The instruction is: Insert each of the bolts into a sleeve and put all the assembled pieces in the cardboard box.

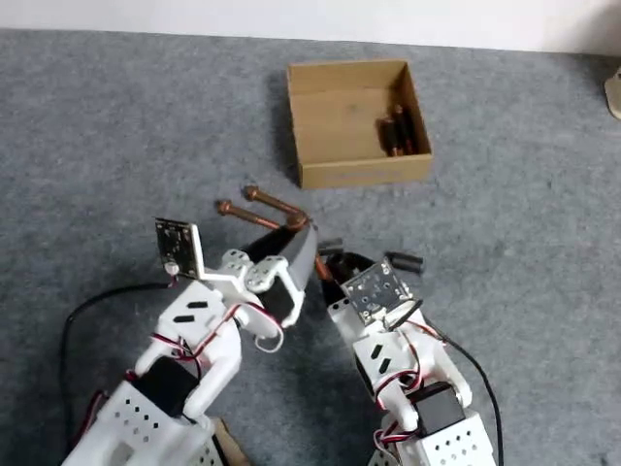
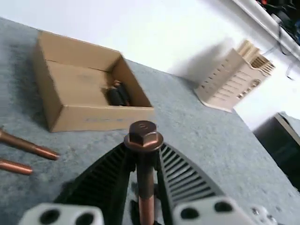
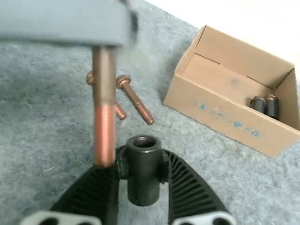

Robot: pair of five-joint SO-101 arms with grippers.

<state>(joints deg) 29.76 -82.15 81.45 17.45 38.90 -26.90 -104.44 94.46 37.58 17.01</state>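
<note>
My left gripper (image 2: 143,152) is shut on a copper bolt (image 2: 144,136), held by its shank with the hex head up. My right gripper (image 3: 142,161) is shut on a dark sleeve (image 3: 143,173) whose open end faces up. In the right wrist view the held bolt (image 3: 104,117) hangs just beside the sleeve's opening, its tip outside the hole. From above, both grippers (image 1: 299,235) (image 1: 335,272) meet in front of the cardboard box (image 1: 335,173). Dark assembled pieces (image 1: 402,131) lie in the box's right side. Two loose bolts (image 1: 274,204) (image 1: 241,212) lie on the carpet.
A loose sleeve (image 1: 404,261) lies right of the grippers and another small dark piece (image 1: 330,245) lies just behind them. A beige rack (image 2: 234,77) stands far off near the wall. Grey carpet is open to the left and right of the box.
</note>
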